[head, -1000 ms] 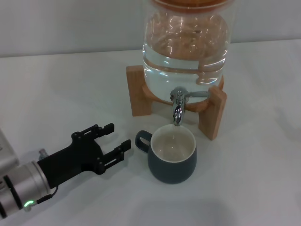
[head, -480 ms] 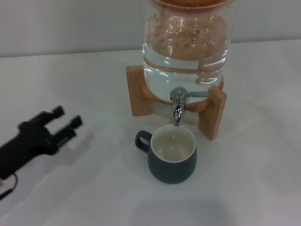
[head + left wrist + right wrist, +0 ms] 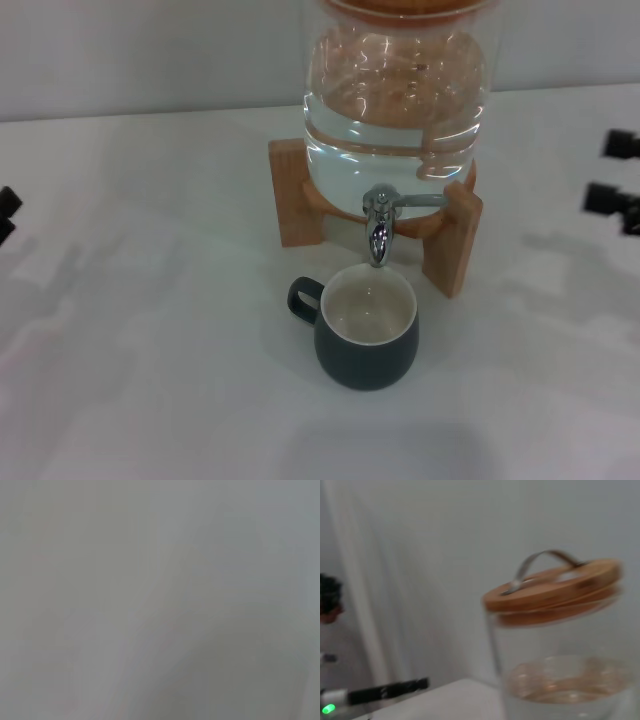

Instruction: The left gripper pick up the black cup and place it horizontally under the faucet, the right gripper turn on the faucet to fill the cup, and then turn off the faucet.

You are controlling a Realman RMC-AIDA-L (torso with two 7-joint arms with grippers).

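Observation:
The black cup [image 3: 367, 340] stands upright on the white table directly below the faucet [image 3: 377, 225], its handle pointing left and its cream inside showing. The faucet's thin lever points right along the glass water jar [image 3: 397, 100]. Only one fingertip of my left gripper [image 3: 4, 215] shows at the far left edge, empty, far from the cup. The two fingertips of my right gripper [image 3: 615, 170] show at the far right edge, apart and empty, level with the jar's wooden stand [image 3: 455, 240]. The left wrist view shows only blank grey.
The right wrist view shows the jar's wooden lid [image 3: 555, 587] with a metal handle, and the left arm far off with its green light [image 3: 327, 709]. The white table [image 3: 150, 350] lies open on both sides of the cup.
My left gripper has drawn back from beside the cup's handle to the far left edge. My right gripper's fingertips have come into view at the right edge. The cup has not moved.

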